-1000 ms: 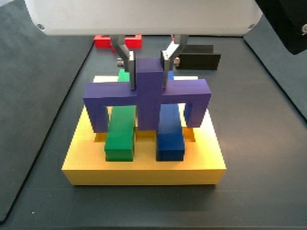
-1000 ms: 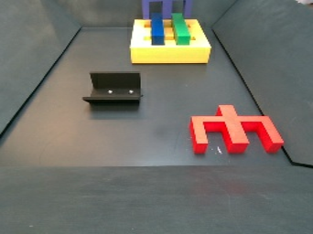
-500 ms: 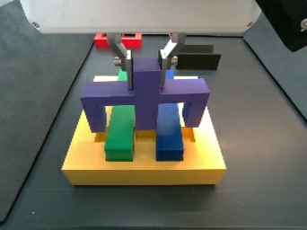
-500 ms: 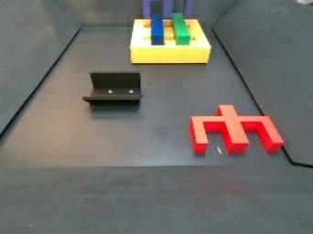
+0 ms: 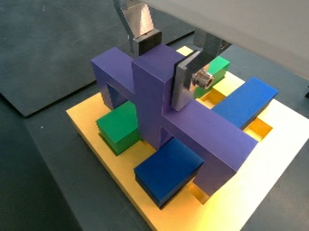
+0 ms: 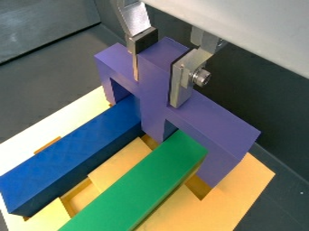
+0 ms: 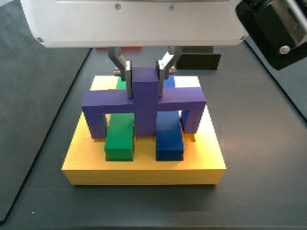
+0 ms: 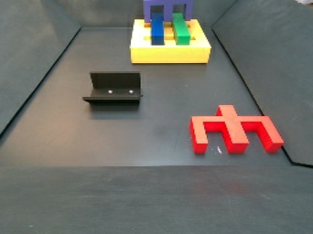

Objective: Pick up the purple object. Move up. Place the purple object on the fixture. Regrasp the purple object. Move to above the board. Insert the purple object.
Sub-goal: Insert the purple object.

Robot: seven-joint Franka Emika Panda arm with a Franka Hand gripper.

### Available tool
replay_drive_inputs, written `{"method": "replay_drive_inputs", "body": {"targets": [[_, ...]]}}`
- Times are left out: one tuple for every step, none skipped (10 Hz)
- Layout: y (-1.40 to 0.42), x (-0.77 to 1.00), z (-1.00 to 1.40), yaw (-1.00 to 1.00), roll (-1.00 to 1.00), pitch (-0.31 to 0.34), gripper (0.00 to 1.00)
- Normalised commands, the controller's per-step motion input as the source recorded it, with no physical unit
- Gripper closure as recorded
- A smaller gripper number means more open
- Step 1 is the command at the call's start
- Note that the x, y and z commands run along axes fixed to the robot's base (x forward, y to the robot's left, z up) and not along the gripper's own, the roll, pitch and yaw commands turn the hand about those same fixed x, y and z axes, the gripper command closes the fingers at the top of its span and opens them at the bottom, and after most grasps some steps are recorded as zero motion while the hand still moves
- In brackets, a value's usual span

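Purple object stands clamped at its upright stem between the fingers of the gripper, which is closed on it directly above the board. Its crossbar straddles the green bar and blue bar on the yellow slab. Farther off on the table sit the fixture and a red piece, well apart.

Your gripper hangs straight down over the board, wrist housing filling the top of the side view. Its two silver fingers stand upright on either side of the purple object's upright stem, dark pads pressed flat against it, jaws narrowed to that stem's width.
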Motion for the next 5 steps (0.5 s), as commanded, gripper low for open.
{"method": "replay_drive_inputs", "body": {"targets": [[0.0,0.08,-0.21,0.0,-0.02,-0.061,1.0],[0.0,0.21,-0.2,0.0,0.0,-0.013,1.0],[0.0,0.2,-0.1,-0.03,0.05,0.0,1.0],[0.0,0.15,0.0,-0.03,0.07,0.009,1.0],[0.0,0.11,0.0,-0.03,0.09,0.027,1.0]]}}
